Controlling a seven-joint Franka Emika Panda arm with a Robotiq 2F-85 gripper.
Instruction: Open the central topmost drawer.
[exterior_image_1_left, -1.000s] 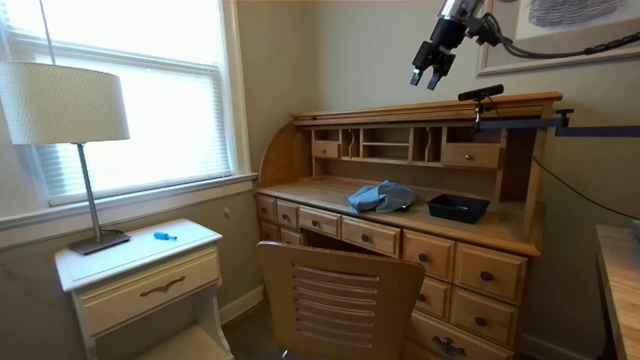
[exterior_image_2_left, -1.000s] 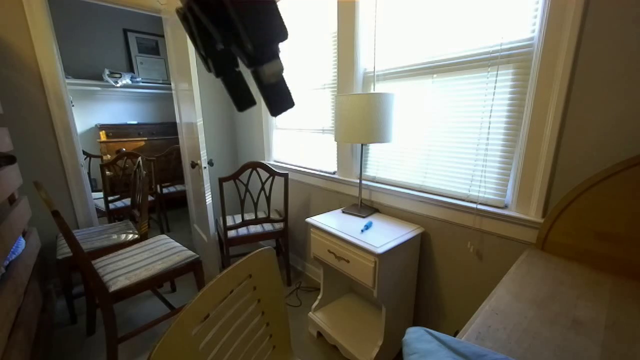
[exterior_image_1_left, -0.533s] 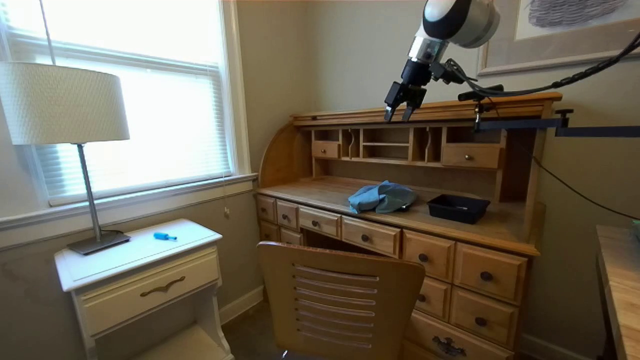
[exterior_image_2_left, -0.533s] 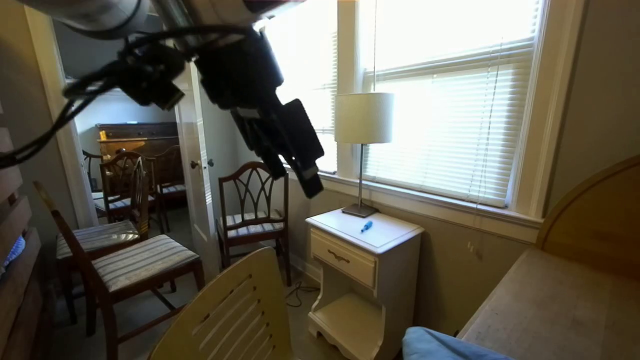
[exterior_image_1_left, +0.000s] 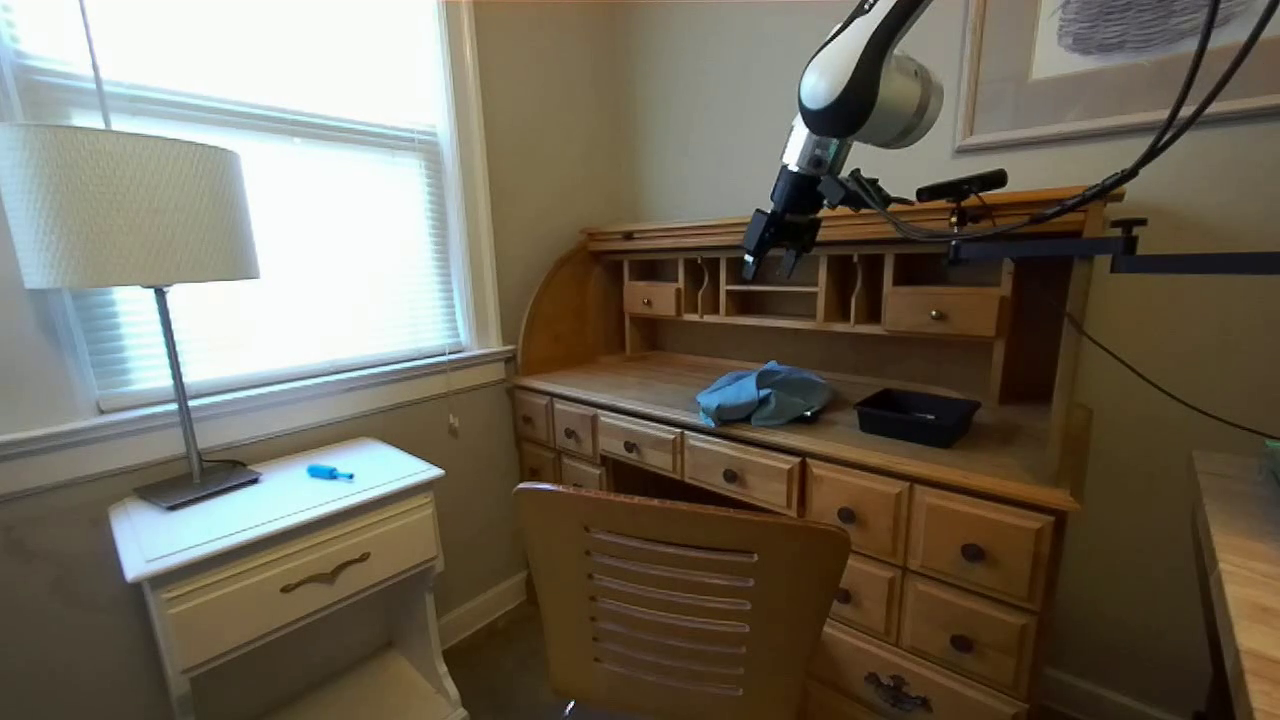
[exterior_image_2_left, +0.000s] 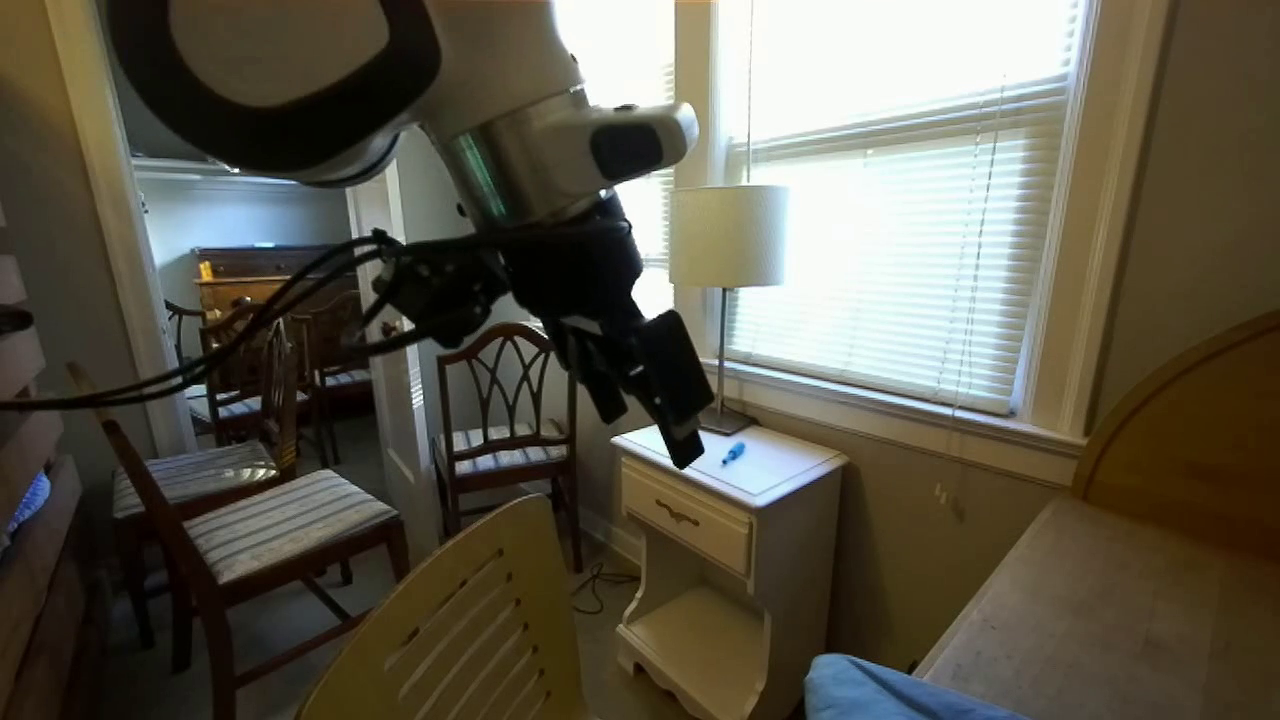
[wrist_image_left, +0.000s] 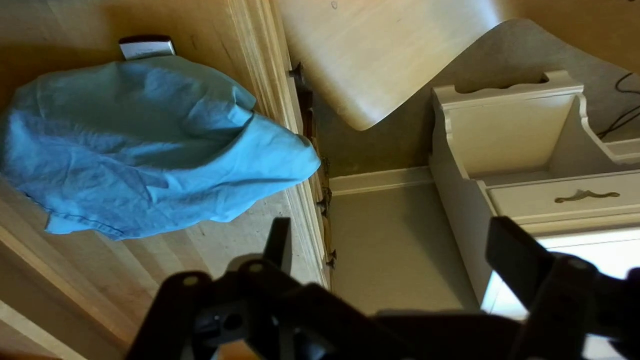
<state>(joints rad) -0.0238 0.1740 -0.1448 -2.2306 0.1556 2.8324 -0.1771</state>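
The central topmost drawer (exterior_image_1_left: 757, 470) is a wide, shallow honey-wood front under the middle of the roll-top desk, over the knee space. It looks shut; its front shows two panels with small dark pulls. My gripper (exterior_image_1_left: 768, 270) is open and empty, in the air well above the desktop. It also shows in an exterior view (exterior_image_2_left: 650, 432), pointing down. In the wrist view my gripper (wrist_image_left: 390, 225) has its fingers wide apart with nothing between them. There the desk's dark pulls (wrist_image_left: 326, 201) show edge-on; I cannot tell which belong to the central drawer.
A wooden chair (exterior_image_1_left: 690, 600) stands close in front of the central drawer. A blue cloth (exterior_image_1_left: 765, 393) and a black tray (exterior_image_1_left: 915, 415) lie on the desktop. A white nightstand (exterior_image_2_left: 700, 505) with a lamp stands by the window. A camera on an arm (exterior_image_1_left: 962, 186) stands at the desk's right.
My gripper has come down from high up toward the desk, moving left in an exterior view where the whole desk shows. The arm has come further into both exterior views. The drawer has not moved.
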